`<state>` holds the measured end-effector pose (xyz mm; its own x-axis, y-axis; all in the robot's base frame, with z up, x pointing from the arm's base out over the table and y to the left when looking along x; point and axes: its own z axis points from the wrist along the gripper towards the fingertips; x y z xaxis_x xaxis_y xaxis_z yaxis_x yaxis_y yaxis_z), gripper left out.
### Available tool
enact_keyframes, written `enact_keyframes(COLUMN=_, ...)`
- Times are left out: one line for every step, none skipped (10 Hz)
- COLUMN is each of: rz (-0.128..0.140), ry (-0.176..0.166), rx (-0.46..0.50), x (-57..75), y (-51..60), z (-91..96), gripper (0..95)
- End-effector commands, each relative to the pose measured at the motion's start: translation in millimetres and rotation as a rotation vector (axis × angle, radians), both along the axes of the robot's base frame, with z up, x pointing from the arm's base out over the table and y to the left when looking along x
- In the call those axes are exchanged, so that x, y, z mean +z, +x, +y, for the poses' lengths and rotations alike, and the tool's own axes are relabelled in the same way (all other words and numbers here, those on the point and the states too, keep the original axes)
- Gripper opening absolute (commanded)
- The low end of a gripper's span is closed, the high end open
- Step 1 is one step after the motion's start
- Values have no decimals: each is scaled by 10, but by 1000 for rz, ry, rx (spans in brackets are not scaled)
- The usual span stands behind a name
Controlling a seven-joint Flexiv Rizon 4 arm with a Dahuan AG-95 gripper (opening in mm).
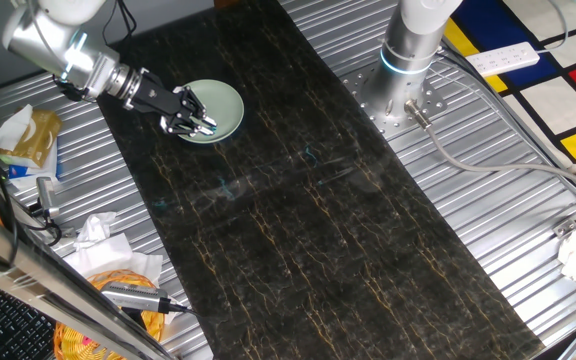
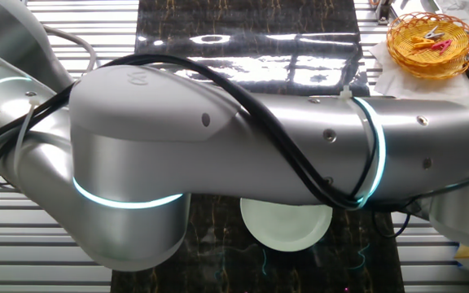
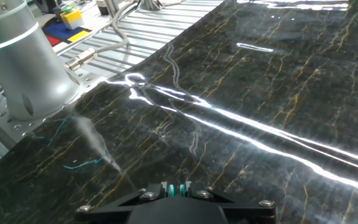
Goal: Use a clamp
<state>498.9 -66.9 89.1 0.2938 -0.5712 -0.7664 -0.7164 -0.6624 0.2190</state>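
My gripper hangs over the near edge of the round pale green plate at the back left of the dark marble mat. In the hand view the two black jaws stand close together at the bottom edge. Teal pads line their inner faces, and nothing shows between them. No clamp can be made out between the jaws in the fixed views. In the other fixed view the arm hides most of the scene, and only part of the plate shows under it.
The robot base stands at the back right on the ribbed metal table. Crumpled paper and packets lie left of the mat. An orange basket with small items and a white power strip sit at the edges.
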Motion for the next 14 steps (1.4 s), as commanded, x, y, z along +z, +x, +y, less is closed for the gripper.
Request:
enact_keyframes(rz=1, ry=2, rx=3, x=-4, y=9, z=-5, gripper=0)
enact_keyframes(rz=0, ry=7, rx=2, x=-11, y=11, z=-5, gripper=0)
enact_keyframes(rz=0, ry=13, rx=3, x=-21, y=13, z=-4, gripper=0)
enact_keyframes(rz=-1, ry=17, rx=3, x=-29, y=16, z=-4, gripper=0)
enact_keyframes(rz=-6, ry=23, rx=4, x=-40, y=18, z=-4, gripper=0)
enact_keyframes(rz=-9, ry=34, rx=4, x=-43, y=20, z=-3, gripper=0)
enact_keyframes(rz=-14, ry=35, rx=1, x=-47, y=23, z=-1, gripper=0)
enact_keyframes(rz=-17, ry=45, rx=2, x=-47, y=29, z=1, gripper=0)
enact_keyframes(rz=-20, ry=50, rx=1, x=-47, y=29, z=1, gripper=0)
enact_keyframes(rz=-30, ry=57, rx=-4, x=-47, y=29, z=1, gripper=0)
enact_keyframes(rz=-38, ry=64, rx=-6, x=-47, y=30, z=2, gripper=0)
enact_keyframes(rz=-40, ry=67, rx=-5, x=-47, y=30, z=2, gripper=0)
enact_keyframes(rz=-46, ry=72, rx=1, x=-47, y=30, z=2, gripper=0)
enact_keyframes(rz=-49, ry=77, rx=6, x=-47, y=30, z=2, gripper=0)
